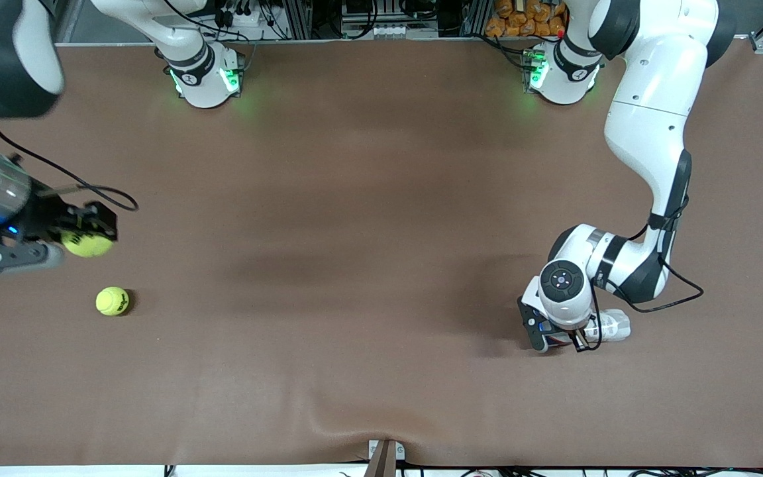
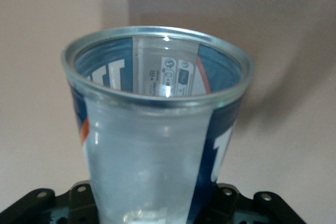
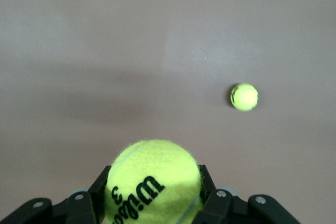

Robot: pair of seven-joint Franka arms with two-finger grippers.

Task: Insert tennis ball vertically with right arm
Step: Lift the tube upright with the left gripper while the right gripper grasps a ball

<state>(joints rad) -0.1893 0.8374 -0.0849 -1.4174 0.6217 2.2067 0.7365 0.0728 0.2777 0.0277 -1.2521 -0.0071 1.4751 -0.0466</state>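
A yellow-green tennis ball (image 1: pixel 87 244) is pinched between the black fingers (image 3: pixel 100 190) of the right gripper (image 1: pixel 93 233), which is held in the air over the brown surface (image 1: pixel 355 199) at the right arm's end. In the right wrist view the held ball (image 3: pixel 153 182) fills the gap between the two fingers, its black printed lettering turned toward the camera, and each finger is pressed against one side of it. A second tennis ball (image 1: pixel 112 301) is seen lying on the surface, apart from the fingers and nearer to the front camera than the spot under them; the same ball (image 3: pixel 244 97) shows small in the right wrist view, well clear of the held one. At the left arm's end of the surface, the left gripper (image 1: pixel 563 334) is held low, and a clear plastic cup (image 2: pixel 157 129) with blue, white and orange printing is clamped between its fingers. In the left wrist view the cup's open rim is turned away from the fingers, and its base is set between them; in the front view the cup (image 1: pixel 610 326) sticks out from under the wrist, lying roughly level just over the surface.
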